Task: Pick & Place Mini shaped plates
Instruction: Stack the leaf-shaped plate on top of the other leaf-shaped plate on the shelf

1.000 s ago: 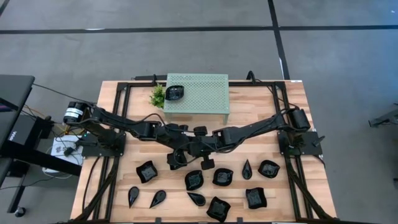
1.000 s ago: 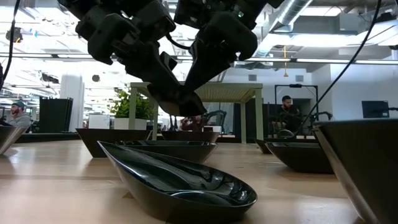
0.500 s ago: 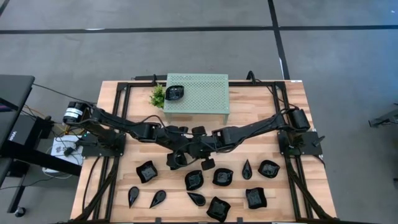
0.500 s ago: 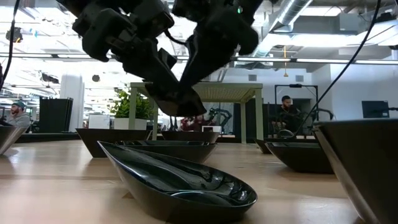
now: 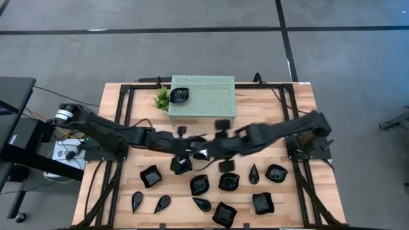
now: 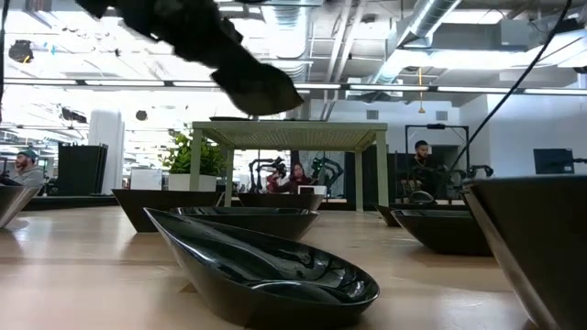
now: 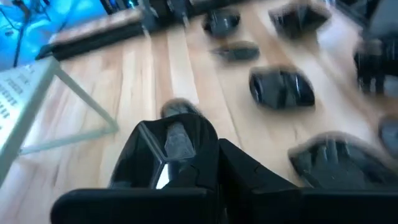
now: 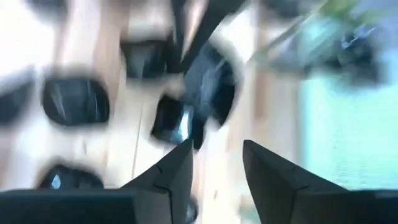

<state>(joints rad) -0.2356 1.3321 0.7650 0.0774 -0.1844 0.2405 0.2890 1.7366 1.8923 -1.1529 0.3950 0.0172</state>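
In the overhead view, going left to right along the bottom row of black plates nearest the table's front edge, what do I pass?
Teardrop plate → second teardrop plate → third teardrop plate → square wavy plate → square plate.

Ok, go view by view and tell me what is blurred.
High view: arms smeared mid-table, plates and stand crisp. Low view: nearest plate sharp, arm overhead blurred. Left wrist: plates streaked, held plate clearer. Right wrist: all smeared except its fingers.
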